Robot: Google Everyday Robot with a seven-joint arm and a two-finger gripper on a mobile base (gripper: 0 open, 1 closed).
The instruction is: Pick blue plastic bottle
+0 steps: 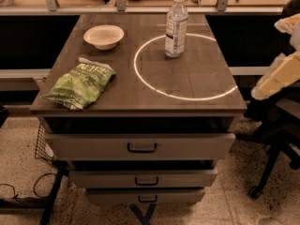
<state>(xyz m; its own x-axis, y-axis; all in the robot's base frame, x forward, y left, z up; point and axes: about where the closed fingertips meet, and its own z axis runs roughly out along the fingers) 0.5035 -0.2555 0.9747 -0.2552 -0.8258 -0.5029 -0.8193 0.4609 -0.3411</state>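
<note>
The blue plastic bottle (pixel 176 26) stands upright at the back of the dark cabinet top (pixel 117 95), on the far edge of a white circle (pixel 185 65) marked on the surface. It is clear and bluish, with a white cap and a white-and-blue label. Cream-coloured parts of my arm (pixel 276 76) show at the right edge, beside the cabinet and well to the right of the bottle. My gripper is in view there, open. Nothing touches the bottle.
A white bowl (pixel 104 36) sits at the back left. A green chip bag (pixel 78 83) lies at the front left. Below the top are three drawers (pixel 140 146), slightly open. A railing runs behind the cabinet. A black chair base (pixel 276 158) stands at the right.
</note>
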